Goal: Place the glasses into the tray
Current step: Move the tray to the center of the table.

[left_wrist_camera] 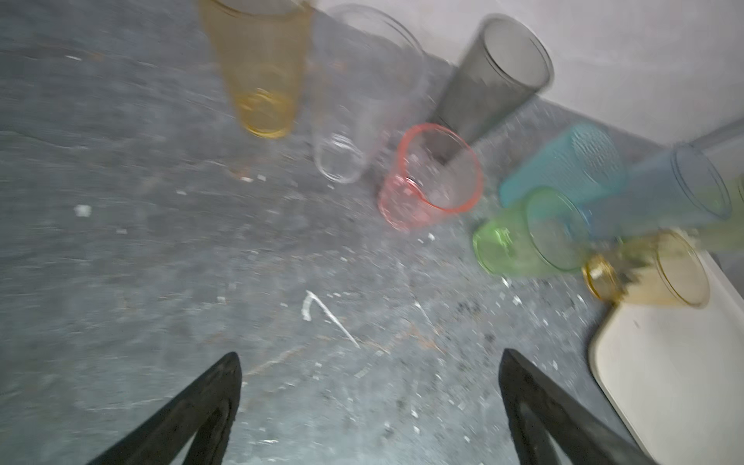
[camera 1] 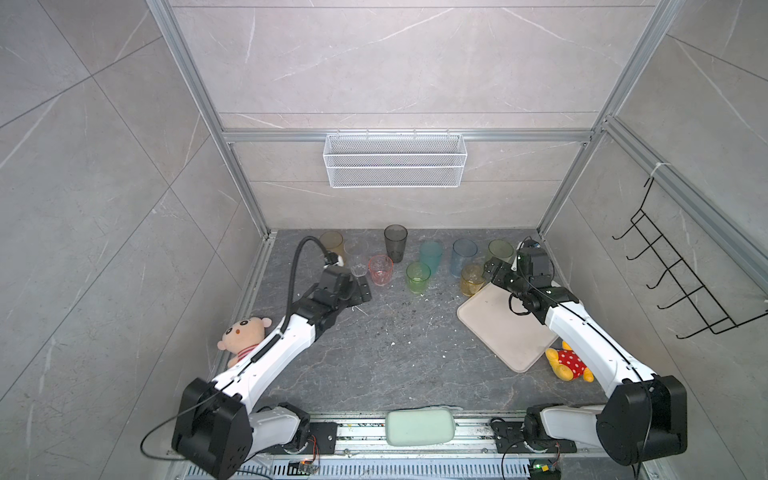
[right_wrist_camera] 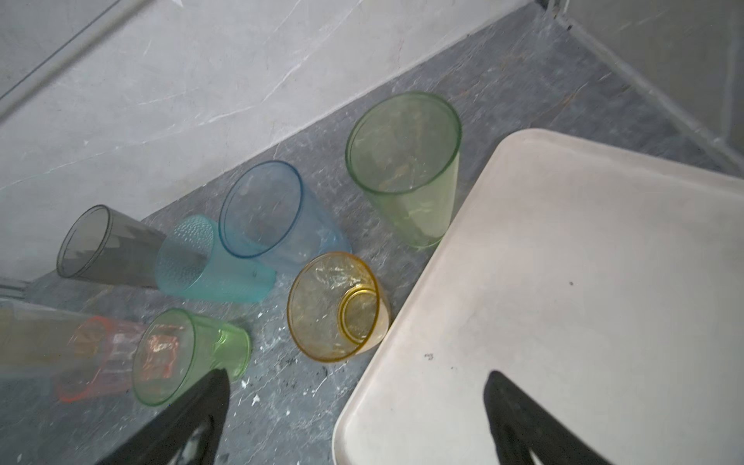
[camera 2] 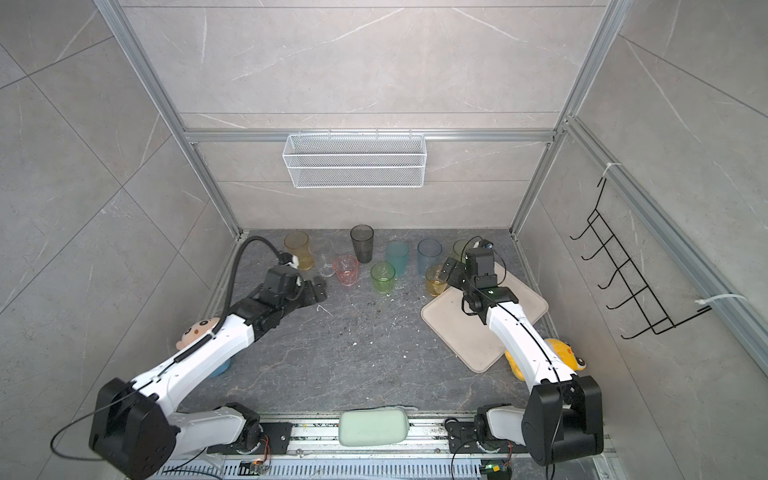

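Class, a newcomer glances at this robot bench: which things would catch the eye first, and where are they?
A cluster of tinted glasses stands at the back of the table, none yet in the cream tray on the right. A pink doll and a yellow toy lie at the left and right edges.

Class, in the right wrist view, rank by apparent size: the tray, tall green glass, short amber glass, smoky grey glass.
1. tray
2. tall green glass
3. short amber glass and smoky grey glass look alike; grey is farther and partly hidden, so unranked.
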`<state>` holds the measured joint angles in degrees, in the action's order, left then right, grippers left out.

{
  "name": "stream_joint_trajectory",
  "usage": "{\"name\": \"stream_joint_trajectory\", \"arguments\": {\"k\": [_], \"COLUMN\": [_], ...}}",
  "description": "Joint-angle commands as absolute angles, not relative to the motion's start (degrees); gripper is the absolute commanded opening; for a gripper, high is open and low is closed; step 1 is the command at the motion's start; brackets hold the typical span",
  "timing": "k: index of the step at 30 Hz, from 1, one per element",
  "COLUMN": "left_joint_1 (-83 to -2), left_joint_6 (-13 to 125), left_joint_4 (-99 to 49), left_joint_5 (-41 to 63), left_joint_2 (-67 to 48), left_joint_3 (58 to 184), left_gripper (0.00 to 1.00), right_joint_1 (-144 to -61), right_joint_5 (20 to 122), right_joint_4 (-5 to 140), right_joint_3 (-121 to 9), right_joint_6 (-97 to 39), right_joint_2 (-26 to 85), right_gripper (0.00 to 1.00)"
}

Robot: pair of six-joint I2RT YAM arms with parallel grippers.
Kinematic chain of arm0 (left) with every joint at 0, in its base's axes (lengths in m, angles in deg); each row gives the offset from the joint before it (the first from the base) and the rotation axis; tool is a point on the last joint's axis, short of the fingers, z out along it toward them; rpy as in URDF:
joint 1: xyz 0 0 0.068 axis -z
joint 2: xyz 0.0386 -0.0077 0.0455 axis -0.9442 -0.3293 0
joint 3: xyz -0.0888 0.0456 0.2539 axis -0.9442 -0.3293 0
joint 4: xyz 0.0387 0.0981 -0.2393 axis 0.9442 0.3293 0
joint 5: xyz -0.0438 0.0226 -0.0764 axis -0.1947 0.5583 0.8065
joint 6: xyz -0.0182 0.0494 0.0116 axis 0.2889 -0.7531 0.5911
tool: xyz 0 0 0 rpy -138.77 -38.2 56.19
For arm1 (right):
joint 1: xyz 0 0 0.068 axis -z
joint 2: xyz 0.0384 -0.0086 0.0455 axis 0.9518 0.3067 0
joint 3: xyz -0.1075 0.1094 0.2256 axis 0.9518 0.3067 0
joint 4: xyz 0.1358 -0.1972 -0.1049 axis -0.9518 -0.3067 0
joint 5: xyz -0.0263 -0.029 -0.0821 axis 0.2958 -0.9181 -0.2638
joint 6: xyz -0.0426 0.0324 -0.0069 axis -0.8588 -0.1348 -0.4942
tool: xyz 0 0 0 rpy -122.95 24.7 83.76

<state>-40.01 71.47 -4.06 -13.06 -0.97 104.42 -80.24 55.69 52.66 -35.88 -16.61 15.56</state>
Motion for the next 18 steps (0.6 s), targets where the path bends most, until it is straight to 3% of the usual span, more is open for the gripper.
{"name": "stream_joint_trajectory", "arguments": {"k": [1, 11, 18], "left_joint_1": [-34.4, -16.5, -8.7], "left_joint_6": [75.6, 80.5, 84.7], "left_joint_4": [1.7, 9.1, 16.7], "left_joint_5": [-12.3, -12.8, -17.2], "left_joint_2": [-6.5, -33.8, -49.7], "left_joint_3": [111.3, 137.6, 156.5], "left_gripper": [1.0, 0.99, 0.99], "right_joint_1": [-80.1, -80.1, -80.1], "right_joint_5": [59.6, 59.2, 56.2], "right_joint_4": [50.9, 50.6, 49.0], "right_joint_3": [-37.5, -34.2, -32.4], "right_joint_6": [-15.3, -13.7, -11.2], "right_joint_2": [15.5, 10.8, 10.6], "right_gripper": [1.0, 1.0, 1.0]}}
